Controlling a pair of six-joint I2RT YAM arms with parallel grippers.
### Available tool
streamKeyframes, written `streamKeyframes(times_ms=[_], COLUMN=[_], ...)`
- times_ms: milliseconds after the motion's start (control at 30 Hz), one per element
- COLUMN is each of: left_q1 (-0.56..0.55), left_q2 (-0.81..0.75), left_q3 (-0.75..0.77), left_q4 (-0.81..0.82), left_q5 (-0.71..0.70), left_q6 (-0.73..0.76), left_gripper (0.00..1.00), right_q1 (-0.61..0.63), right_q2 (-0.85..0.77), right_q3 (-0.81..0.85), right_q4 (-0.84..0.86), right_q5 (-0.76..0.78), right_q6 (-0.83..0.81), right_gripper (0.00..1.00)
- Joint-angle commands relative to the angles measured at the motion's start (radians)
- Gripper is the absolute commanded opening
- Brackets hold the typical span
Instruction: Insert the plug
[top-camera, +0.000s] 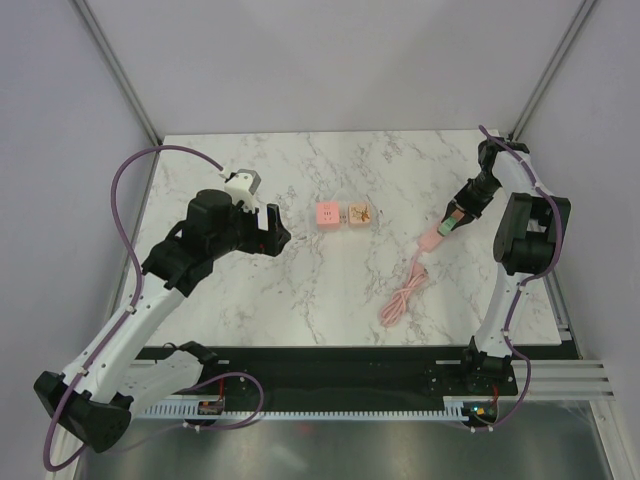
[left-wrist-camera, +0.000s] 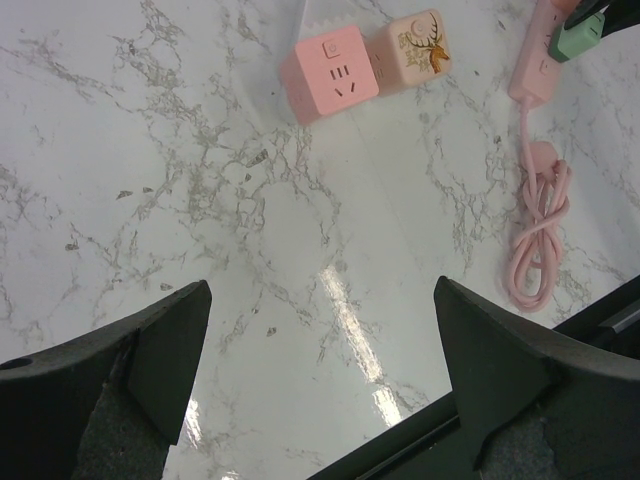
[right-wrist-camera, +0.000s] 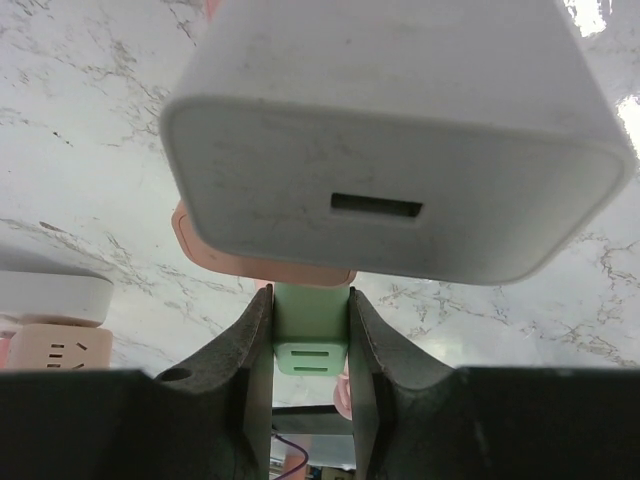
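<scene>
The left claw (left-wrist-camera: 322, 288) is released, its two fingers wide apart above the bare tabletop (top-camera: 300, 290), a little to the left of the pink socket cube (left-wrist-camera: 330, 72). The green plug (right-wrist-camera: 311, 350) is well to the right of the pink socket cube, on the other side from this claw. The right claw (top-camera: 455, 222) is grasping it: the plug sits between the two fingers, and both touch its sides. The front end of the plug is just beside the pink power strip (top-camera: 432, 240).

The pink socket cube shows a small square sign and socket holes on its top face. The beige cube (left-wrist-camera: 418, 48) stands just off its right side and carries a drawing of a deer. In the right wrist view a white block (right-wrist-camera: 400, 150) with one narrow rectangular slot fills the upper part; I cannot tell what it belongs to. The pink cable (left-wrist-camera: 540, 240) lies in a loose coil to the near right of the pink socket cube.

The left arm is bent at the elbow, with its forearm pointing right toward the pink socket cube. The right arm stands folded far to the right of the cube, with its wrist tilted down and left.
</scene>
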Motion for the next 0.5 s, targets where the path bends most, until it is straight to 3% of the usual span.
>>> streamKeyframes(times_ms=[0,200,267,300,400,467], left_q1=[-0.004,-0.004,-0.004,-0.004,-0.004,-0.004], left_q2=[0.001,0.001,0.003,0.003,0.003,0.003], left_q3=[-0.003,-0.003,-0.003,-0.003,-0.003,-0.003], left_q4=[0.025,0.024,0.024,0.024,0.024,0.024], left_q5=[-0.016,-0.019,-0.016,-0.011,-0.011,-0.008], left_q6=[0.029,0.031,0.031,0.032,0.032,0.031], left_gripper=[1.0,1.0,1.0,1.0,1.0,1.0], right_q1=[0.034,0.036,0.036,0.036,0.034,0.034], right_q2=[0.128,0.132,0.126,0.122,0.093,0.067], right_q3=[-0.056,-0.021,-0.004,0.017,0.057,0.082], right_q4=[0.135,0.123,0.112,0.098,0.083,0.075], right_q5=[0.033,0.024,0.015,0.012,-0.008,-0.019], right_q6=[-0.009,-0.016,-0.019,-0.021,-0.023,-0.026], right_gripper=[0.0,0.01,0.1,0.21,0.34,0.36])
